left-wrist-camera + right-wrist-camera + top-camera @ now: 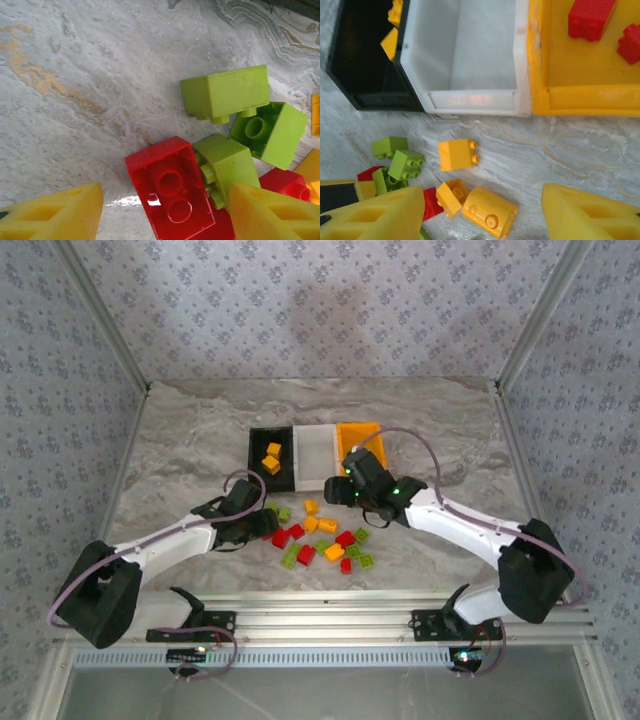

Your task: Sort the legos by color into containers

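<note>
As seen from above: black bin, white bin and orange bin side by side at mid-table; loose legos scattered just in front, on the marble table
Left gripper: down low at the left edge of the pile; jaws apart, straddling a red brick; gap showing at the left finger; nothing clamped
Against that brick: lime bricks, jumbled and touching
Right gripper: spread wide, hovering just short of the bins' front walls; nothing held; loose orange-yellow bricks on the marble below
Black bin: sorted orange-yellow bricks inside
Orange bin: two red ones inside
</note>
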Motion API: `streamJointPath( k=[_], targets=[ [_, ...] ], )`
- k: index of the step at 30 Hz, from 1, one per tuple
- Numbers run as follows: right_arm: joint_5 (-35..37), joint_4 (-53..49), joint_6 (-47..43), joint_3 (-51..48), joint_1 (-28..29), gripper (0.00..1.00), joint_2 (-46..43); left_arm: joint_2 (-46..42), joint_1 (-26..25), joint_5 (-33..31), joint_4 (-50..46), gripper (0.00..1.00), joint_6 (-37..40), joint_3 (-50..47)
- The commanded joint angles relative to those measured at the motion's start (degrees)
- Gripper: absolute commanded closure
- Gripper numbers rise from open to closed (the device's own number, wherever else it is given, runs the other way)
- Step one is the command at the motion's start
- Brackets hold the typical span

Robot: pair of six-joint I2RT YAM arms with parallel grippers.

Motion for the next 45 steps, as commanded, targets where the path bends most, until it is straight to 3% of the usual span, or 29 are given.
streamJointPath(
  k=[1, 13, 19, 22, 26, 31, 35, 45],
  targets=[
    [1.68, 0.46, 0.81, -1.29, -0.69, 0.35, -2.61, -2.04, -0.06, -3.45, -4.95, 0.35, -0.39, -1.30],
    [1.32, 1.20, 1.60, -3.44, -2.05, 0.35, -5.21, -6.72, 3.24, -4.19, -12.02, 0.37, 1.93, -3.98],
    [1.34, 1.41, 2.08, -4.66, -2.37, 0.35, -7.00, -13.64, 5.75, -3.89, -16.90, 0.38, 4.15, -2.62],
    [1.08, 1.67, 2.14, -4.73, -2.52, 0.35, -7.33, -14.72, 5.55, -0.80, -15.09, 0.32, 4.13, -1.30],
    [1.40, 1.42, 2.14, -4.88, -2.54, 0.35, -7.50, -10.18, 3.06, 0.71, -9.33, 0.18, 4.07, -0.52],
    [1.48, 0.98, 2.49, -5.77, -2.93, 0.35, -8.48, 1.88, 0.36, -0.62, -5.70, 0.19, 5.21, 2.70],
    [1.72, 0.77, 2.82, -6.55, -3.08, 0.35, -9.94, 7.03, 0.33, -3.13, -4.81, 0.25, 6.10, 3.64],
    [2.34, 0.73, 3.63, -8.19, -3.31, 0.35, -11.62, 5.61, 0.08, -2.45, -6.12, 0.65, 6.55, 2.34]
  ],
)
